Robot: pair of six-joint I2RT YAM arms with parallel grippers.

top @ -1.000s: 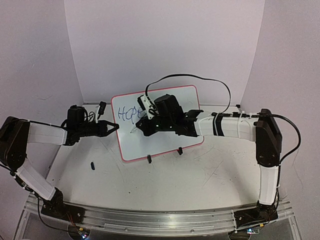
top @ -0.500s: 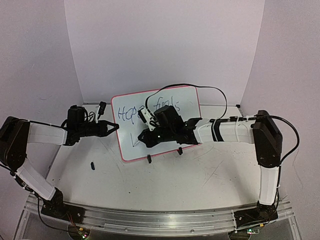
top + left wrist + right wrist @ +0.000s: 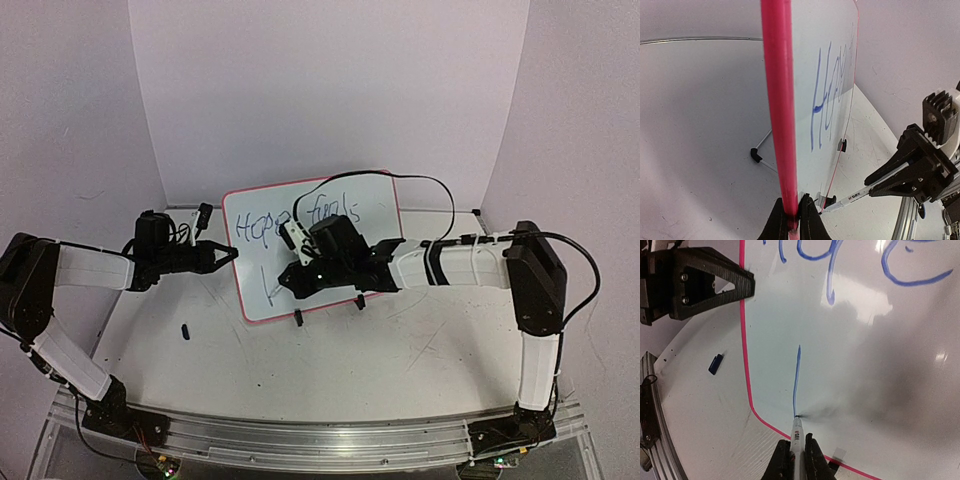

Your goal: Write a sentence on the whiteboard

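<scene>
At the near edge, both arms rise from a metal rail (image 3: pixel 300 440) onto a scratched white table (image 3: pixel 350 370). A small dark cap (image 3: pixel 186 330) lies on the table to the near left of the whiteboard (image 3: pixel 252 300).

The board stands near the middle of the table on two black clip feet (image 3: pixel 298 318), leaning back, its red-pink rim facing the arms. From the left, the left gripper (image 3: pixel 228 254) has its fingers pressed together on the board's left edge, pinching the rim.

From the right, the right gripper (image 3: pixel 796 457) reaches across the lower part of the board, its fingers clamped on a white marker (image 3: pixel 797 432). The marker's tip touches the board near the lower left, at the bottom end of a single upright blue stroke (image 3: pixel 796 380).

Higher up the board, the sentence (image 3: pixel 262 227) shows one finished line in blue, "Hope fuels". Pale lilac walls (image 3: pixel 330 90) close off the far side.
</scene>
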